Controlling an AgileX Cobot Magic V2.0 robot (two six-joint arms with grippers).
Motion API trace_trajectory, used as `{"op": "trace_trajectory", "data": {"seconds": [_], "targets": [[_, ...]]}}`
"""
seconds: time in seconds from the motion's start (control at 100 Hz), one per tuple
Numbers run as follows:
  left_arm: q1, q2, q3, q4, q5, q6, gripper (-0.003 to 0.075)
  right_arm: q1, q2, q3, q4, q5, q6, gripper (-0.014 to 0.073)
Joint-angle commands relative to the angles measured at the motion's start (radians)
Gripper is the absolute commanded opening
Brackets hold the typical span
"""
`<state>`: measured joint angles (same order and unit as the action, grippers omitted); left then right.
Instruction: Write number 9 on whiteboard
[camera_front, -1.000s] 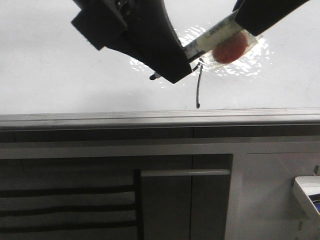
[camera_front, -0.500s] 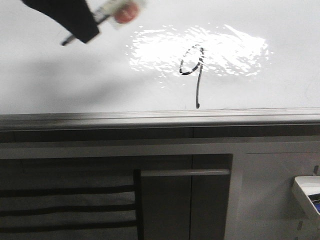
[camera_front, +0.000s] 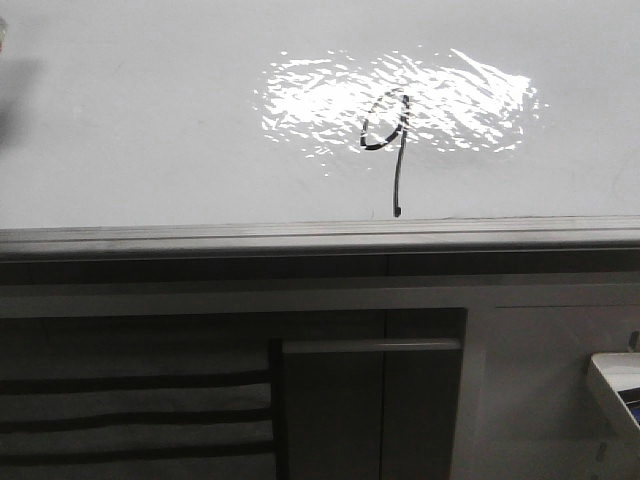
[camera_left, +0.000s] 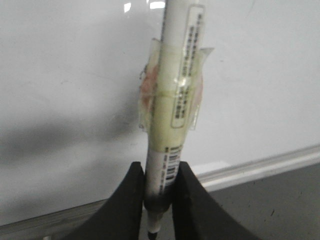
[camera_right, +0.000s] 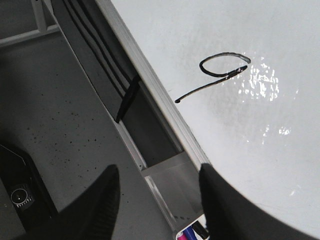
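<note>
The whiteboard (camera_front: 150, 120) fills the upper front view, with a bright glare. A black number 9 (camera_front: 390, 140) is drawn on it, a small loop over a long tail reaching down near the grey edge rail (camera_front: 300, 238). The 9 also shows in the right wrist view (camera_right: 215, 75). My left gripper (camera_left: 160, 190) is shut on a white marker (camera_left: 172, 100) wrapped in tape, tip pointing back past the fingers, held off the board (camera_left: 65, 75). My right gripper (camera_right: 160, 200) is open and empty, away from the board (camera_right: 260, 130). Neither gripper shows in the front view.
Below the rail are dark cabinet panels (camera_front: 330, 400) with a handle bar (camera_front: 370, 345). A white tray (camera_front: 615, 385) sits at the lower right; coloured pens (camera_right: 192, 232) lie in it in the right wrist view. Grey speckled floor (camera_right: 60, 110) lies beside the board.
The left gripper with the marker has pulled away from the 9 to the upper left and left the front view. The whole 9 is now uncovered.
</note>
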<state>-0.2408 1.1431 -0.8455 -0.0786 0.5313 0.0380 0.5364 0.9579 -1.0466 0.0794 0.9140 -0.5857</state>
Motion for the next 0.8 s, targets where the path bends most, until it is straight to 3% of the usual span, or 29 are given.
{"op": "trace_trajectory", "data": {"seconds": [0.0, 0.18, 0.49, 0.61, 0.79], "targets": [[0.006, -0.001, 0.007, -0.057, -0.161, -0.02, -0.002, -0.004, -0.009, -0.034, -0.008, -0.06, 0.002, 0.0322], [0.006, 0.069, 0.012, -0.098, -0.237, -0.021, -0.002, -0.004, -0.009, -0.034, -0.008, -0.06, 0.004, 0.0322], [0.006, 0.127, 0.01, -0.168, -0.242, -0.021, -0.0013, -0.004, -0.009, -0.034, -0.008, -0.06, 0.02, 0.0322], [0.006, 0.127, 0.01, -0.168, -0.243, -0.021, 0.0083, -0.004, -0.009, -0.034, -0.008, -0.06, 0.028, 0.0322], [0.006, 0.124, 0.005, -0.161, -0.246, -0.018, 0.033, -0.004, -0.009, -0.034, -0.008, -0.06, 0.044, 0.0322]]}}
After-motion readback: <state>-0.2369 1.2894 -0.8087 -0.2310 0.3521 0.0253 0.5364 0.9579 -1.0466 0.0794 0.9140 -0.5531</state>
